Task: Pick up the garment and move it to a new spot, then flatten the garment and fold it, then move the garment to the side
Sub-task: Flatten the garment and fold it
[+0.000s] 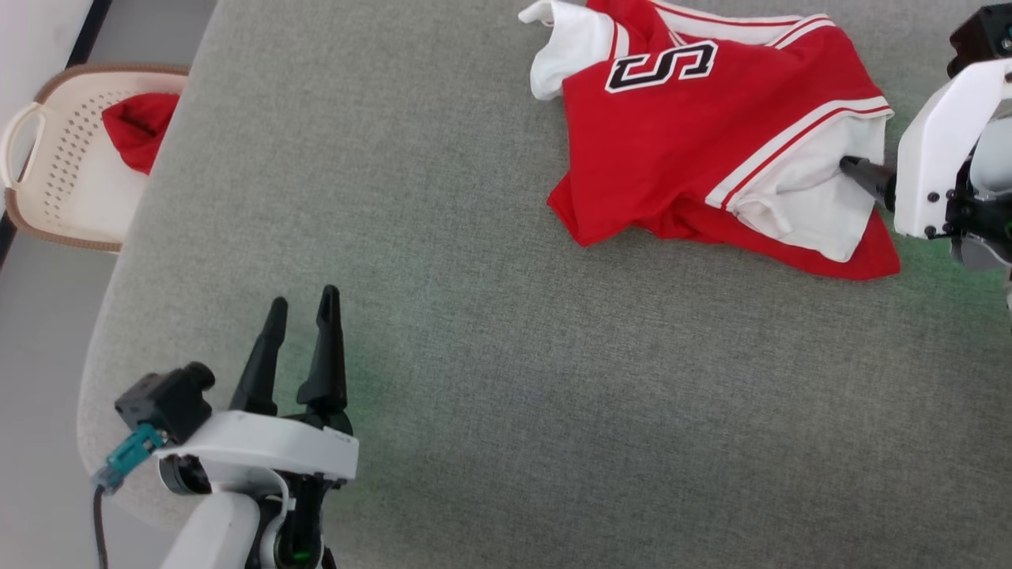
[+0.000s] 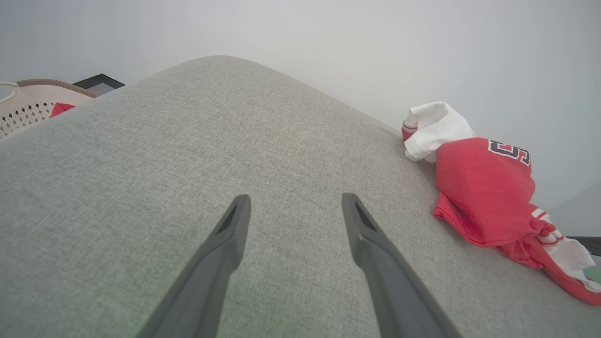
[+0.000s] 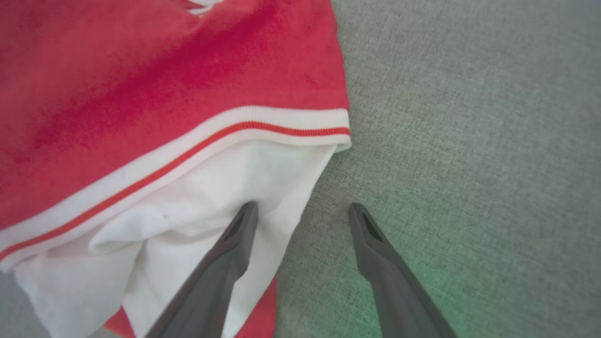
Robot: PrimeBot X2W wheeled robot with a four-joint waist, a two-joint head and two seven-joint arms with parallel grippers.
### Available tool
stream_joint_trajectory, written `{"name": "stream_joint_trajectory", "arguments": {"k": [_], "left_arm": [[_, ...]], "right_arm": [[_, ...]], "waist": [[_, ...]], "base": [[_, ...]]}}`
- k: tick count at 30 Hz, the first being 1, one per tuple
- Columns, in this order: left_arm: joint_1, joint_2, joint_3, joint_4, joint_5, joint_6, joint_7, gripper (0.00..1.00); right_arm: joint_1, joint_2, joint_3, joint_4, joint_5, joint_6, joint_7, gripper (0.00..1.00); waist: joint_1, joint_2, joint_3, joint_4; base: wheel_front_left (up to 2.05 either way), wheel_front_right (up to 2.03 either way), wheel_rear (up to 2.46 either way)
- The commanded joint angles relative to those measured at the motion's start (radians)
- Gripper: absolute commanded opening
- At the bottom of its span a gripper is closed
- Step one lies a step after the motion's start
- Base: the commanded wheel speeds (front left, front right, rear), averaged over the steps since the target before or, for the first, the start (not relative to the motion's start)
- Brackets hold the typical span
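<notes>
The garment (image 1: 696,134) was seen crumpled on the grey table (image 1: 474,356) toward one o'clock in the head view, with one white sleeve turned to three o'clock. The right pincer (image 1: 860,170) was found at that sleeve, its fingers spread apart. One finger was seen over the white cloth and the other over bare table, and nothing was gripped. The left pincer (image 1: 304,300) was seen at seven o'clock, parted and empty, well apart from the garment. A pale basket (image 1: 47,229) with a red cloth (image 1: 138,126) inside was seen beside the table at ten o'clock.
</notes>
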Motion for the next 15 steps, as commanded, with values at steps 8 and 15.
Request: {"name": "stream_joint_trajectory", "arguments": {"k": [8, 15], "left_arm": [[-0.037, -0.015, 0.03, 0.004, 0.023, -0.026, 0.001, 1.0], [-0.103, 0.017, 0.032, 0.004, 0.045, -0.054, 0.01, 1.0]], "right_arm": [[-0.045, 0.04, -0.002, 0.088, -0.02, -0.001, -0.016, 1.0], [-0.046, 0.051, 0.016, 0.126, -0.01, -0.001, -0.01, 0.0]], "waist": [[0.0, 0.0, 0.035, 0.006], [0.0, 0.0, 0.049, -0.001]], "base": [[0.0, 0.0, 0.0], [0.0, 0.0, 0.0]]}}
